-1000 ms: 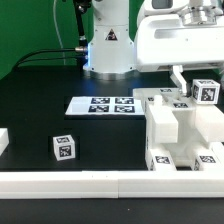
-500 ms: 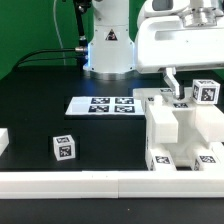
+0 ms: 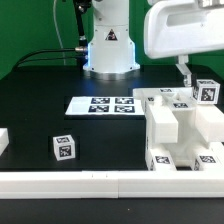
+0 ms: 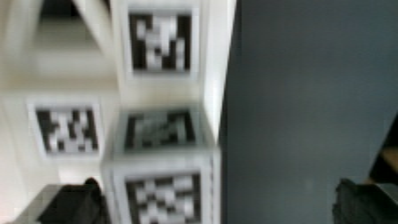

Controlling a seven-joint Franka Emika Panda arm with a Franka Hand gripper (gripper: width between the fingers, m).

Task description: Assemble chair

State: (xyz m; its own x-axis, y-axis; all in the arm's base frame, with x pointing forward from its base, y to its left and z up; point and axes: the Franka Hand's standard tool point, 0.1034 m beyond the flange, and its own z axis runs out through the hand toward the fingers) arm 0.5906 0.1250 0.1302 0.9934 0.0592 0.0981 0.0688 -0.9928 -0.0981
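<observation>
Hovering over chair pcs (image 3: 185, 125), arm (image 3: 185, 30) up high, pincer (image 4: 214, 200) pointing down, spread wide, empty.

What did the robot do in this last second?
The gripper lifted and shifted toward the exterior view's right. Its jaws now stand open, holding nothing. The chair pieces, the loose block and the marker board stayed put.

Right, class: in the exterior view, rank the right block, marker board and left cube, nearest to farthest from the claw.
1. Right block, beside the claw, exterior view's right.
2. Marker board, table's middle.
3. Left cube, front, exterior view's left.
</observation>
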